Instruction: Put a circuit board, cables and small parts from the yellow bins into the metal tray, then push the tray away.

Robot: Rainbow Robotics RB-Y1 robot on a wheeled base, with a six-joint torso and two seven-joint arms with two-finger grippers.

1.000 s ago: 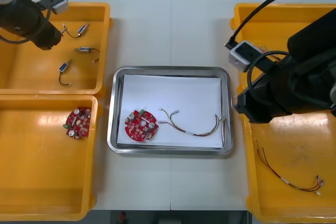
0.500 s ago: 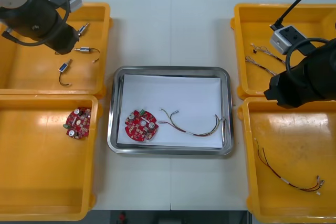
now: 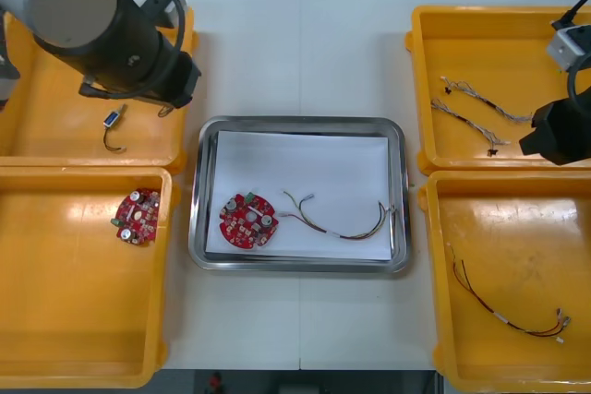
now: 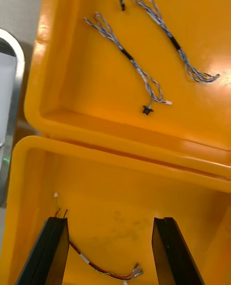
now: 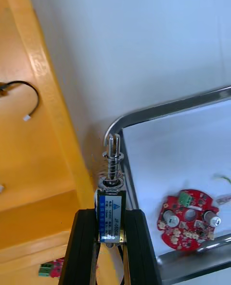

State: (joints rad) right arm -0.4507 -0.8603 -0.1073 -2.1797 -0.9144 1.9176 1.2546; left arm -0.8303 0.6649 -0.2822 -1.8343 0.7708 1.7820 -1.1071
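Note:
My left gripper (image 5: pixel 110 215) is shut on a small metal part (image 5: pixel 110 188), a blue-labelled block with a spring and pin, held over the gap between the far left yellow bin (image 5: pixel 33 136) and the metal tray (image 5: pixel 144 114). In the front view my left arm (image 3: pixel 120 34) hangs over that bin's right wall. The tray (image 3: pixel 300 124), white inside, holds a round red circuit board (image 3: pixel 247 221) and a red and yellow cable (image 3: pixel 342 220). My right gripper (image 4: pixel 109 253) stands open by the wall between the two right bins, with a red and yellow cable (image 4: pixel 98 266) in the near one.
Another small metal part on a black cable (image 3: pixel 113 126) lies in the far left bin (image 3: pixel 37 126). A second circuit board (image 3: pixel 137 216) sits in the near left bin. Two twisted blue and white cables (image 3: pixel 471 104) lie in the far right bin.
My left arm has swung right from over the far left bin toward the tray's far left corner. My right arm has pulled back to the right, uncovering the twisted cables.

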